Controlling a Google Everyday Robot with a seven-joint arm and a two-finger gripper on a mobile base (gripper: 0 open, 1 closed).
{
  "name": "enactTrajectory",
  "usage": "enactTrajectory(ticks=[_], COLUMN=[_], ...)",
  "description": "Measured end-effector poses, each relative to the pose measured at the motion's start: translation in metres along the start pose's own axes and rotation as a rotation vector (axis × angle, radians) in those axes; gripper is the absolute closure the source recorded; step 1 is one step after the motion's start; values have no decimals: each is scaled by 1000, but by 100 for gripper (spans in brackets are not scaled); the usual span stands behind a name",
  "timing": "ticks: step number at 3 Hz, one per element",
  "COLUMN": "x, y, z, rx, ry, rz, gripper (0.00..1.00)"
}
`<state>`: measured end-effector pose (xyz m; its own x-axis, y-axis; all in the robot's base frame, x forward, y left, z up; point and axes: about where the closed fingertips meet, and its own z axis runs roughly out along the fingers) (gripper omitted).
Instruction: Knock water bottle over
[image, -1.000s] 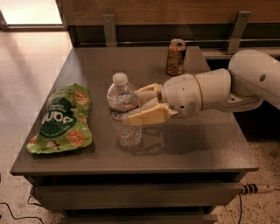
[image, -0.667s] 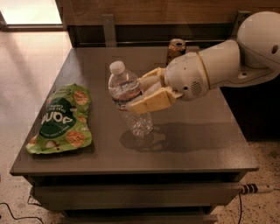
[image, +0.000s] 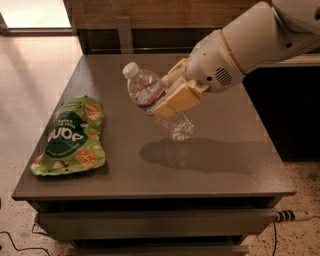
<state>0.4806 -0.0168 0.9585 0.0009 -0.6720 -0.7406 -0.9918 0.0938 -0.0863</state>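
The water bottle (image: 144, 91) is a clear ribbed bottle with a white cap and a red-and-blue banded label. It is tilted, cap up and to the left, base down and to the right, and is off the dark grey table (image: 225, 155) with its shadow beneath it. My gripper (image: 163, 96) reaches in from the upper right on a white arm. Its tan fingers (image: 179, 100) are closed on the bottle's middle, one in front and one behind.
A green chip bag (image: 71, 136) lies flat on the table's left side. A dark wooden wall with a metal bracket (image: 124, 32) runs behind the table. A cable plug (image: 295, 216) sticks out under the front right corner. Tiled floor lies to the left.
The gripper has risen and moved right with the bottle. The bottle has gone from upright on the table to lifted and tilted. The arm now covers the can at the back.
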Motion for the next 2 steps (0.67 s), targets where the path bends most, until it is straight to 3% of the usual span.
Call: enactTrajectory(ticks=[2], x=[40], y=[-24], z=[12], rx=[127], ry=[357], rz=[-32], gripper=[100])
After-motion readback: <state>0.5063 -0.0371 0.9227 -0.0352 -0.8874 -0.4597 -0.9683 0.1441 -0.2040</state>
